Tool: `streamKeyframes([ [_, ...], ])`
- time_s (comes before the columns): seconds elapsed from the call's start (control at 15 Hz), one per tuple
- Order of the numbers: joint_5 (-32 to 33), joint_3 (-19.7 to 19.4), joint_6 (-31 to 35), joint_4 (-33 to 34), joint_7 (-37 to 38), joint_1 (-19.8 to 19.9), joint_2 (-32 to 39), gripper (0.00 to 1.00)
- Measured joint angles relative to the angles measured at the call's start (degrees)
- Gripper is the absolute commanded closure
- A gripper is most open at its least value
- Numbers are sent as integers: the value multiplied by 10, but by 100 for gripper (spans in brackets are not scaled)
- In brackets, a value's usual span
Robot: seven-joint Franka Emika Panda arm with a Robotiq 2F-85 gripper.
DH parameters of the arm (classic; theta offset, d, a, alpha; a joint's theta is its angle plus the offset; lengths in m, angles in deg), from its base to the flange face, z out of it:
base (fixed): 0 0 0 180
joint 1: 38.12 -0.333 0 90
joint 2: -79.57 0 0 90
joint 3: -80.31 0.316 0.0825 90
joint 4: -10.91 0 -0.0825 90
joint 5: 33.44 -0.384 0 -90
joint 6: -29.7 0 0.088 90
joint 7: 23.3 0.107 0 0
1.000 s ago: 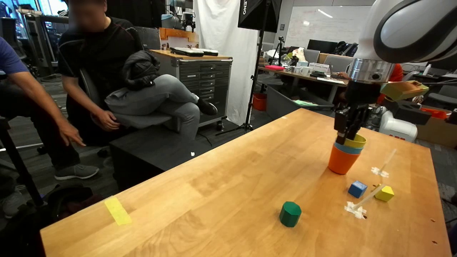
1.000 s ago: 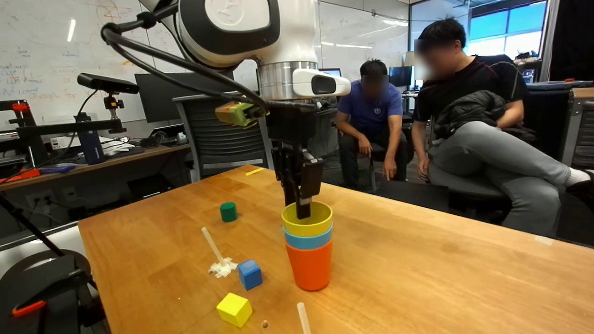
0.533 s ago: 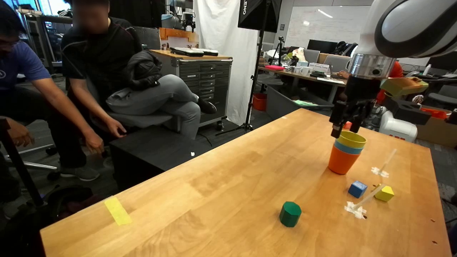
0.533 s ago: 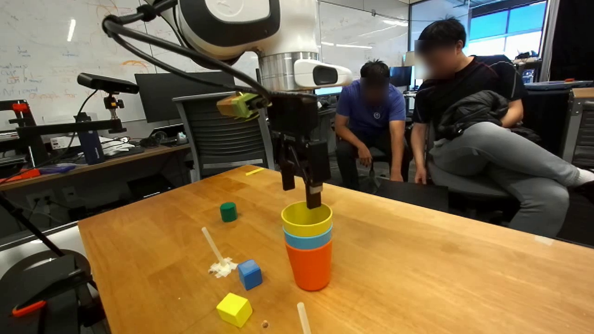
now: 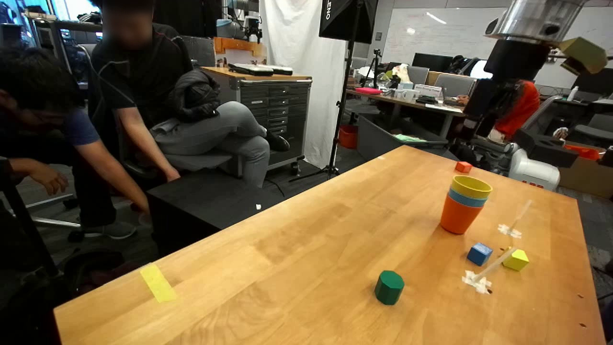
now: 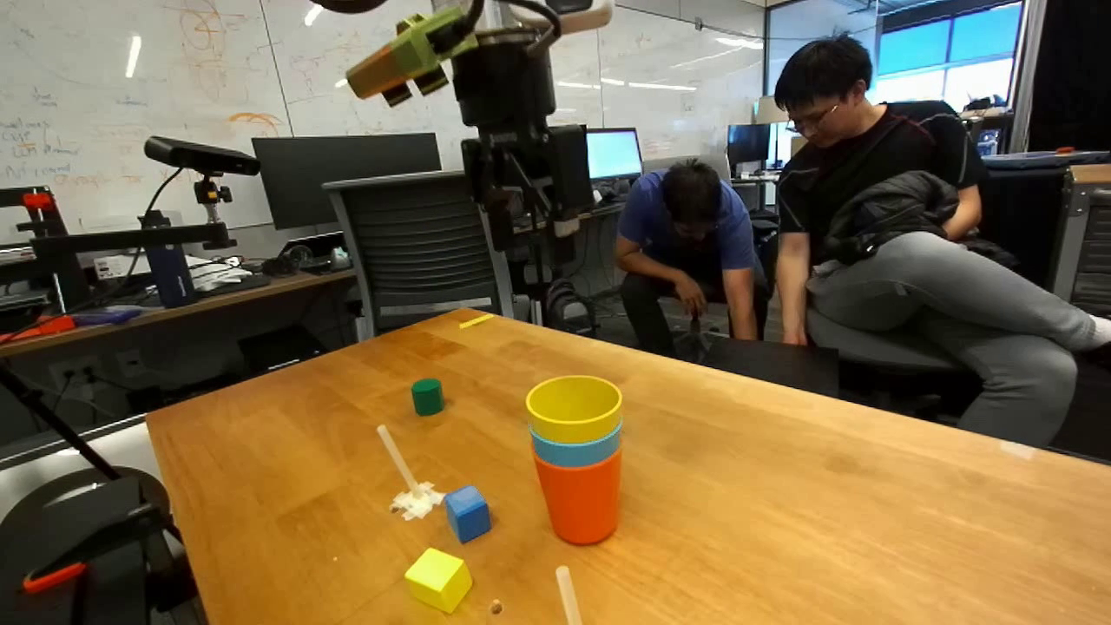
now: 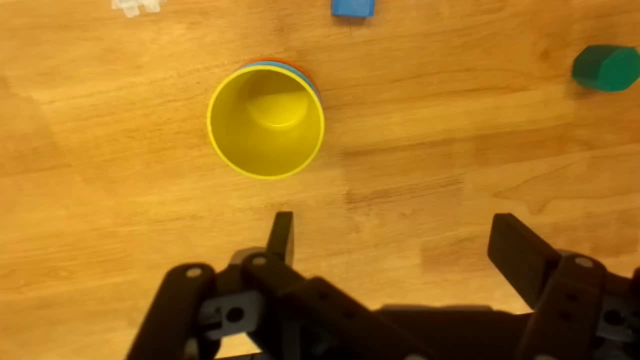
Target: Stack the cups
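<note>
The black two-fingered gripper (image 7: 393, 216) hangs in the air above the light-brown wooden table (image 5: 287, 268), its fingers (image 7: 517, 252) spread wide with nothing between them. It is well apart from the cups. In both exterior views these stand on the table as one nested stack: the orange-red plastic cup (image 6: 580, 499) at the bottom, the blue plastic cup (image 6: 577, 450) inside it with only a band showing, and the yellow plastic cup (image 7: 266, 122) on top, mouth up. How firmly each one is seated cannot be seen.

With all three nested, the stacking looks finished, and the step in hand is probably just to leave the stack alone. Done well, that means keeping the fingers apart and the tips high above the yellow rim before any sideways travel, since a tall, light stack could tip from a small knock. In the wrist view the stack lies off the line midway between the fingers, so a return for adjustment would need re-centring first. If the top cup proved loose, a gentle central press should serve better than another grasp. Low sweeps are best avoided too: the blue cube (image 6: 467, 514) sits near the stack, and a translucent stick (image 6: 399, 460) rises from the table close to that cube.
</note>
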Motion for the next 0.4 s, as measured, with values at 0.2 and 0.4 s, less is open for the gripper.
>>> streamKeyframes([
  [0.2, 0, 1, -51, -32, -65, -10, -56, 0],
  [0.4, 0, 1, -92, -59, -97, -16, -92, 0],
])
